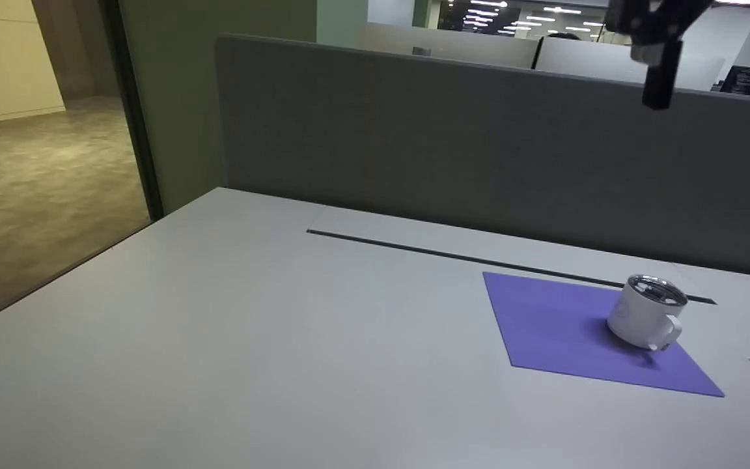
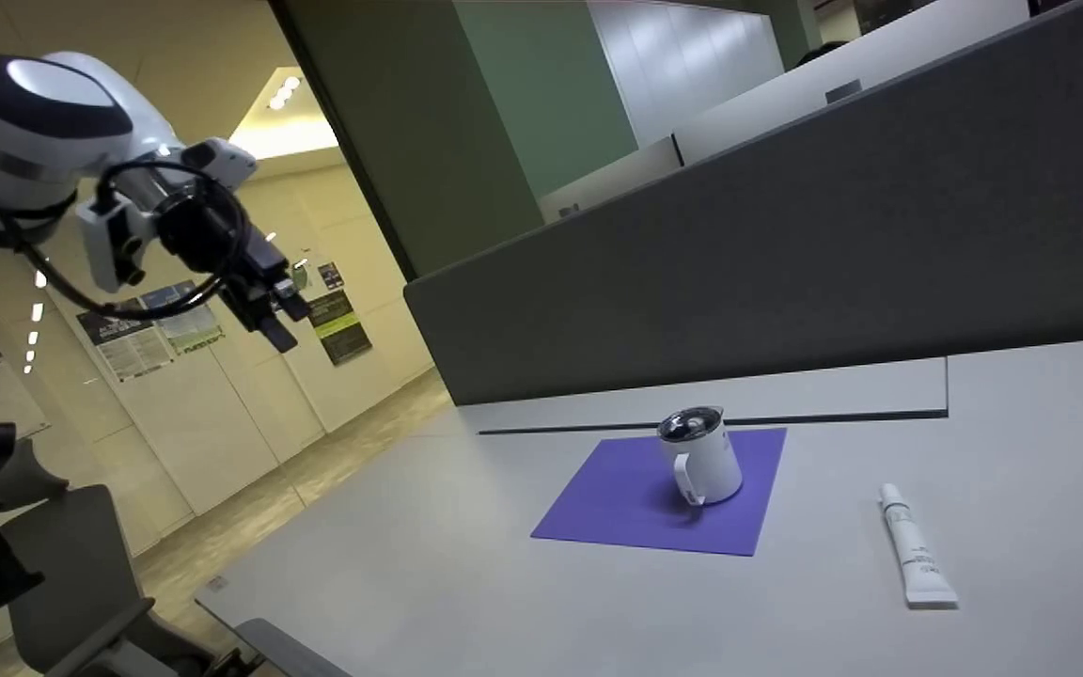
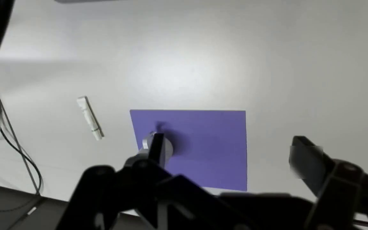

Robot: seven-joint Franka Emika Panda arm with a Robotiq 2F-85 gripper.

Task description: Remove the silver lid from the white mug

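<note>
Gripper point(image 3: 228, 140) downturned, spread; white mug point(image 1: 638, 319) well below.

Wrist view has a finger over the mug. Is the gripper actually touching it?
No: in an exterior view, the gripper hangs in the air, clearly apart from the white mug on the purple mat.
</note>
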